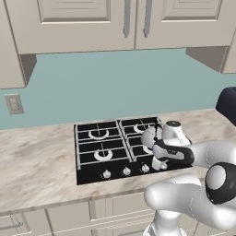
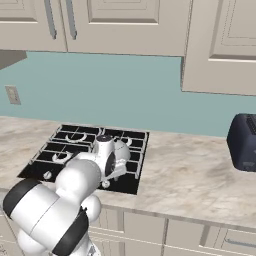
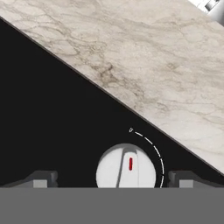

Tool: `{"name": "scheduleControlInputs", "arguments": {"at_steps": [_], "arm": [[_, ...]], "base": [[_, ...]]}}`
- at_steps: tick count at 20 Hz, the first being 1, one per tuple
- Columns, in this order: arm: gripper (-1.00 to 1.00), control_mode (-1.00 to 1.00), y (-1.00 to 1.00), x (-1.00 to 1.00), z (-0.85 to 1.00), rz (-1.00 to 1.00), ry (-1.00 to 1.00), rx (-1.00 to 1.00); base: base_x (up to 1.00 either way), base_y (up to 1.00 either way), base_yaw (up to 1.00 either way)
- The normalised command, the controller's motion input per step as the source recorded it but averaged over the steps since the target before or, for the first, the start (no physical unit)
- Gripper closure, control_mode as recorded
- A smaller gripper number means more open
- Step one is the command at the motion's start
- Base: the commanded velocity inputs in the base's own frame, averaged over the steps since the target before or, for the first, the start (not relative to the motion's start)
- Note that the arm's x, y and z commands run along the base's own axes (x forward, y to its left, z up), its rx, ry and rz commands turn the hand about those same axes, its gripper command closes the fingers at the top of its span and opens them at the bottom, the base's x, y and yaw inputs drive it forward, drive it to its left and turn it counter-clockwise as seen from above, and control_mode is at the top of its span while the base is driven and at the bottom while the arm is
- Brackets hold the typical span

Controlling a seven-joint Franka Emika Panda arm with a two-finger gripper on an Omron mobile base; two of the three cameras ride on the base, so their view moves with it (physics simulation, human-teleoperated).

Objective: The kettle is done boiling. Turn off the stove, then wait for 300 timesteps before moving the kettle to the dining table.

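Directly above a stove knob, jaws spread wide and empty.
The gripper (image 3: pixel 109 180) hangs over the front right silver knob (image 3: pixel 126 167) of the stove (image 1: pixel 99 156), a finger either side without touching. The kettle (image 1: pixel 148 137) sits on a right-hand burner, behind the hand. Marbled counter (image 3: pixel 144 57) borders the cooktop.

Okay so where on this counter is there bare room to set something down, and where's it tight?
Bare marbled counter runs left of the stove, below the wall outlet. Another open stretch lies between the stove and the toaster. It is crowded at the stove's right front: the kettle sits there, and the open gripper straddles a knob.
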Motion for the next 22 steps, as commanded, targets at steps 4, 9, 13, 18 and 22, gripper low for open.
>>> {"name": "scheduleControlInputs", "arguments": {"at_steps": [4,9,13,18,22], "arm": [[-1.0,-1.0,0.07,0.0,-0.17,0.0,0.0,0.0],[1.0,-1.0,0.14,0.0,-0.18,0.0,0.0,0.0],[1.0,-1.0,0.11,-0.17,-0.13,0.0,-0.02,0.0],[1.0,-1.0,0.16,-0.36,-0.1,-0.01,-0.05,-0.02],[1.0,-1.0,0.08,-0.26,-0.17,-0.02,0.0,-0.02]], "base": [[0.0,0.0,0.0],[0.0,0.0,0.0],[0.0,0.0,0.0],[0.0,0.0,0.0],[0.0,0.0,0.0]]}}
